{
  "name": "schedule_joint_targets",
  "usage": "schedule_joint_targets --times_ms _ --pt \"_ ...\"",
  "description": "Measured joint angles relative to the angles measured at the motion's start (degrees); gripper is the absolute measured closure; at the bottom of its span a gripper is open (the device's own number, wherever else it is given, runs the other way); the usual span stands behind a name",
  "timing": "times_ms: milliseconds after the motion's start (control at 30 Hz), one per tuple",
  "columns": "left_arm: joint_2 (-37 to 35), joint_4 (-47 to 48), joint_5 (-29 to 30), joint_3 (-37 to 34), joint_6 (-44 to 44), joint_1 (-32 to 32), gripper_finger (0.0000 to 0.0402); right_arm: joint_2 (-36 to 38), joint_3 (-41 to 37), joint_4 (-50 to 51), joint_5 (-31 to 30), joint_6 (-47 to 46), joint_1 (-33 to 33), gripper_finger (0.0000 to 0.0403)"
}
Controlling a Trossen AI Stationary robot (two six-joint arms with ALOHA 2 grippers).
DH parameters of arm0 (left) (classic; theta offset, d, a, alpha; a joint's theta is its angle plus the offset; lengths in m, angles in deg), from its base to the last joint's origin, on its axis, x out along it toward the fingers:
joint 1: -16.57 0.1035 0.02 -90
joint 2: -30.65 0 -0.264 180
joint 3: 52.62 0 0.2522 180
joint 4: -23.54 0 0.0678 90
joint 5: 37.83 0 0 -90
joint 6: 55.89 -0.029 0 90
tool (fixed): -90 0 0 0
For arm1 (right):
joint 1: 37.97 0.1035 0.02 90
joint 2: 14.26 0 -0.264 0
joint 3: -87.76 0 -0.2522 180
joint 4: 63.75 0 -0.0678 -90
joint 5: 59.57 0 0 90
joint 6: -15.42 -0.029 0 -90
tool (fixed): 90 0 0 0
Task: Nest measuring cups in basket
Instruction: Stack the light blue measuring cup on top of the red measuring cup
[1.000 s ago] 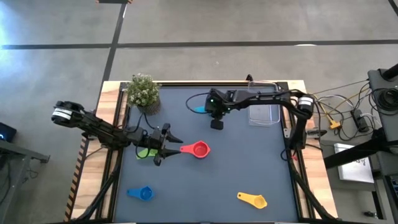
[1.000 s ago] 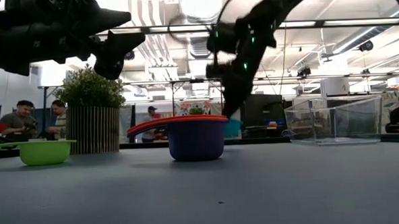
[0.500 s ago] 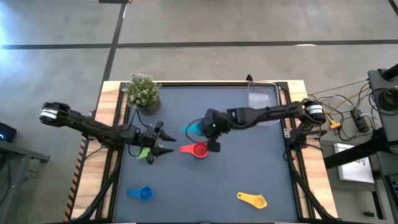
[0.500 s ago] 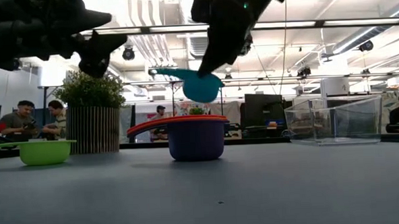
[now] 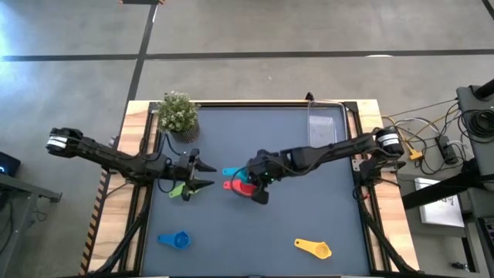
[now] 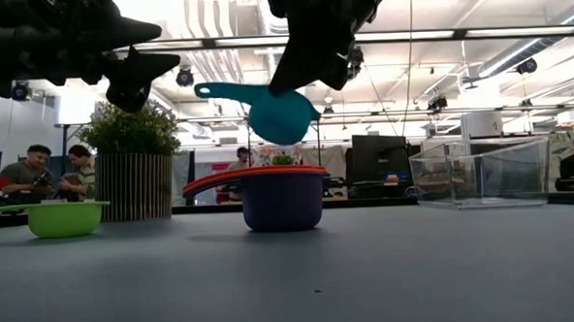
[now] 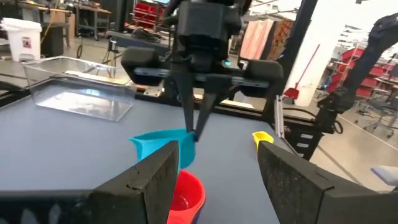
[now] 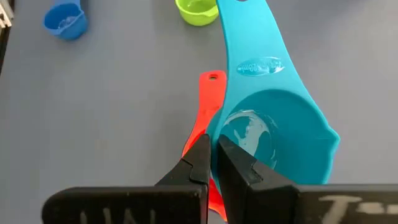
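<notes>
My right gripper (image 5: 257, 185) is shut on the light blue measuring cup (image 6: 277, 118) and holds it in the air just above the red cup (image 5: 242, 188). In the low view the red cup's rim sits in a purple cup (image 6: 280, 202). My left gripper (image 5: 204, 176) hovers open to the left of them, above the green cup (image 5: 179, 189). The blue cup (image 5: 176, 240) and yellow cup (image 5: 312, 248) lie near the table's near edge. The clear basket (image 5: 326, 128) stands at the far right. My right gripper pinches the light blue cup's bowl rim (image 8: 216, 138), one finger inside the bowl and one outside, coming from above and pointing down. The cup is lifted clear and roughly level over the red cup. Its handle (image 8: 250, 37) points toward the table's left.
A potted plant (image 5: 177, 114) stands at the far left corner. Bare table lies between the red cup and the basket and along the middle of the near edge. People sit in the room beyond the table's far side (image 6: 25, 172).
My right gripper has lifted the light blue cup from the far side near the basket and carried it toward the near left, ending over the red cup. My left gripper has drawn back a little toward the table's left, away from the red cup.
</notes>
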Motion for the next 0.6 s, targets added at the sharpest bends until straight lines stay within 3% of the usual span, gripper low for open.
schedule_joint_targets --times_ms 600 --pt "0.2 0.1 0.3 0.0 0.9 0.0 0.0199 -6.6 0.0 -0.8 0.0 -2.6 1.1 0.0392"
